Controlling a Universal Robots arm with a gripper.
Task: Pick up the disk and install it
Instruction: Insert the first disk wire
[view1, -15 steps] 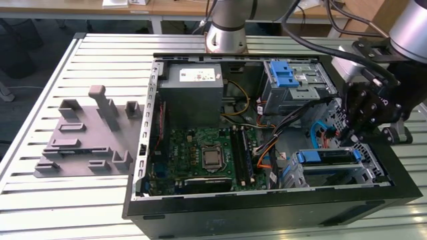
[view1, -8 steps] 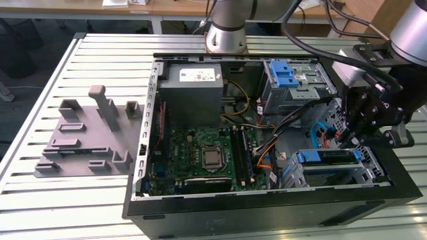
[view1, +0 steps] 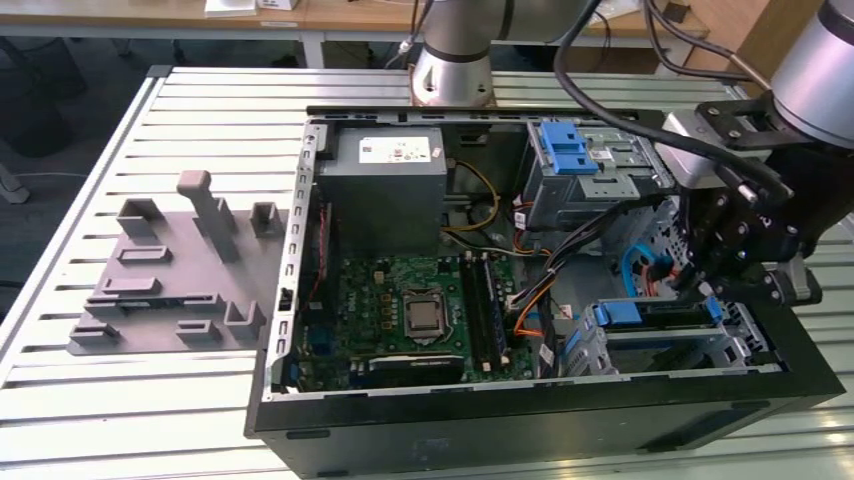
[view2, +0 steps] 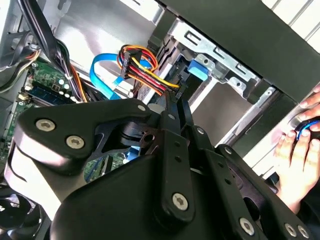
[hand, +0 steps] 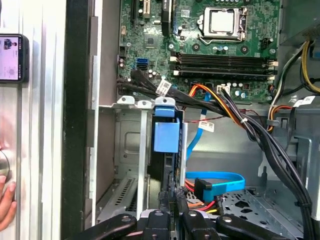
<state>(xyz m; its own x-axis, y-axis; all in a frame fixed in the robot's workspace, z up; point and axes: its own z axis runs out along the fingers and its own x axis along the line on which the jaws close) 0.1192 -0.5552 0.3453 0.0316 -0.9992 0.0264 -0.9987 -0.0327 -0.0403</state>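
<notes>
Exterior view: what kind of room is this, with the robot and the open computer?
Probably a robotics lab or workshop. An open computer case lies on a slatted metal table, a grey fixture plate sits beside it, and wooden desks stand behind the robot arm.

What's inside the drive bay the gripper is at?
A drive with a blue handle sits edge-on in the silver bay, blue tab up. The gripper is at its lower end. The drive's label and connector end are hidden by bay walls.

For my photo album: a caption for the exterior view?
Robot gripper reaching into an open computer case beside the drive bay.
</notes>
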